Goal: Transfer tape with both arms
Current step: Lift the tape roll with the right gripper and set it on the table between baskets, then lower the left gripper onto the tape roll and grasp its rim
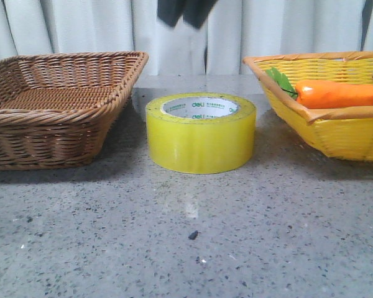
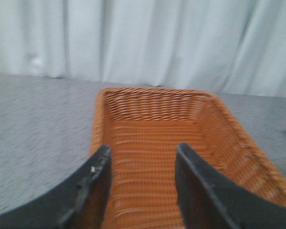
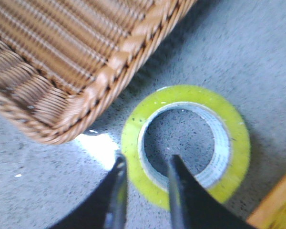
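So our black blocky left gripper [image 2: 143, 183] hung over the brown woven wicker basket [image 2: 157, 157], pointing along its length toward the far rim, with both fingers a little under half open and nothing between them, just basket weave showing through the gap. Our black right gripper [image 3: 145, 188] was up above the table looking nearly straight down, and its jaws were only slightly parted, with one section of the roll's wall seen between the two fingers. We couldn't tell from the wrist view whether they touched the roll or just floated above it. In the front view all we caught of an arm was a dark bit at the very top edge, against the white curtain [image 1: 81, 25].

The wide roll of bright yellow tape [image 1: 201, 132] sat flat on the grey speckled stone tabletop [image 1: 186, 236], hole facing up, between the brown basket on the left and the yellow plastic woven basket [image 1: 336, 124] on the right, apart from both. Its white inner core had small green print on it. From the right wrist camera the tape was a yellow ring with a pale inner band, lying just beside the brown basket's corner. An orange plastic carrot [image 1: 339, 94] with green leaves lay in the yellow basket.
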`<action>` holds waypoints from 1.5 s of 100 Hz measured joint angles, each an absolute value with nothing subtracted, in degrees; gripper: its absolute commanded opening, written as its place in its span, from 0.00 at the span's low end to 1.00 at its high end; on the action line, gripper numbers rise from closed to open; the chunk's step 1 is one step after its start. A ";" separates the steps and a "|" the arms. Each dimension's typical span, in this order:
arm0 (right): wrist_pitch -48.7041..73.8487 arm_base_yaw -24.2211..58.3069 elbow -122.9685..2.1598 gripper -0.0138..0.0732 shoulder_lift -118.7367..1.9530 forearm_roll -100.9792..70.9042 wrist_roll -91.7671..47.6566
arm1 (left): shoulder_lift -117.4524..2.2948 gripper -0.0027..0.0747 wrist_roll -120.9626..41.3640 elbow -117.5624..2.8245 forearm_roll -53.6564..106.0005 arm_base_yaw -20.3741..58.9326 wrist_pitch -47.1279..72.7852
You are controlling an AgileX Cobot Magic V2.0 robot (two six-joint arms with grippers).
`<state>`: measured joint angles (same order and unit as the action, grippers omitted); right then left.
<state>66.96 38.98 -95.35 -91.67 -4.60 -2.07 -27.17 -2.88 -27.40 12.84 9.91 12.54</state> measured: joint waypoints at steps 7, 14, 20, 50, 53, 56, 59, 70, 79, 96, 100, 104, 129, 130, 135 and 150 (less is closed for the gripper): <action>66.96 38.98 -95.35 0.07 -89.33 -4.38 -2.07 | -28.73 0.43 -2.88 -29.02 12.94 13.12 12.54; 66.96 38.98 -95.35 0.07 -87.13 -4.27 -2.07 | -30.83 0.43 -2.88 -30.75 12.94 16.21 12.54; 66.59 38.98 -94.71 0.07 -85.26 -4.17 -2.07 | -32.81 0.44 -2.88 -32.15 12.94 18.86 12.54; 56.45 38.98 -80.69 0.07 -70.83 -0.68 0.81 | -44.74 0.61 -2.99 -38.39 12.22 31.46 10.30; 55.01 38.98 -78.91 0.07 -69.15 0.39 2.45 | -46.35 0.61 -3.12 -39.03 12.17 32.76 10.30; 53.33 38.98 -76.72 0.07 -67.05 1.60 3.85 | -47.71 0.61 -3.40 -39.87 12.17 34.06 10.30; 52.03 38.98 -74.98 0.07 -65.39 2.92 5.36 | -49.17 0.61 -3.78 -40.60 12.17 35.73 10.30; 48.19 38.98 -68.48 0.07 -58.80 8.24 11.51 | -55.46 0.61 -5.24 -43.57 12.08 40.61 10.30; 47.13 38.98 -64.54 0.07 -53.91 11.77 16.05 | -60.86 0.61 -5.55 -46.04 11.31 44.10 10.42; 47.24 38.98 -58.87 0.07 -46.16 15.53 21.26 | -71.46 0.61 -5.93 -52.31 8.18 48.45 14.42; 47.70 38.98 -58.21 0.07 -44.50 15.93 22.02 | -74.12 0.62 -5.93 -53.61 7.37 49.10 15.45; 48.25 38.98 -57.60 0.07 -43.26 16.04 22.51 | -76.69 0.64 -5.93 -55.13 6.27 49.80 16.18; 53.69 38.98 -56.84 0.07 -37.46 16.39 23.16 | -88.73 0.68 -5.93 -62.79 3.73 52.23 18.39; 53.81 38.98 -56.85 0.07 -37.43 16.39 23.16 | -89.25 0.68 -5.93 -62.97 3.73 52.33 18.58; 54.61 38.98 -56.85 0.07 -36.82 16.39 23.34 | -91.00 0.68 -5.93 -64.10 3.73 52.44 19.23; 56.30 38.98 -56.85 0.07 -35.97 16.39 23.34 | -95.38 0.68 -5.93 -66.80 3.55 52.44 22.15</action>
<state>56.30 38.98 -56.85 -35.97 16.39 23.34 -95.38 -5.93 -66.80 3.55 52.44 22.15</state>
